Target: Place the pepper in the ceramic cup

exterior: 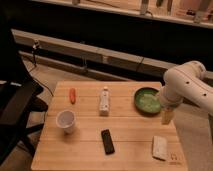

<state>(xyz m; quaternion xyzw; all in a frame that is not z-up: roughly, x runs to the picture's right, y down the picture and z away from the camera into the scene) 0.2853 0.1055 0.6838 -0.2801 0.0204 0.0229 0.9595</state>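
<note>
Planks of pale wood make up the counter (130,129), which carries all the loose items. A small elongated orange-red pepper (73,95) lies close to the far-left corner, its length running roughly from the far edge toward the near edge. A small round white ceramic cup (65,120) stands upright along the left edge, nearer to the front than the pepper and clearly apart from it, its pale inside showing. A white tube-like bottle (104,101) sits in the middle of the far half. A wide round green bowl (148,100) rests near the far-right corner. A flat black rectangular device (107,141) lies near the middle of the near edge, and a flat white rectangular packet (160,147) lies by the near-right corner. The robot's white arm (187,84) reaches in from the right, and its gripper (166,117) hangs pointing down at the right edge, just beside the green bowl and well apart from both pepper and cup. Whether the gripper is open or closed cannot be told. A black chair (15,112) stands off the left edge.
</note>
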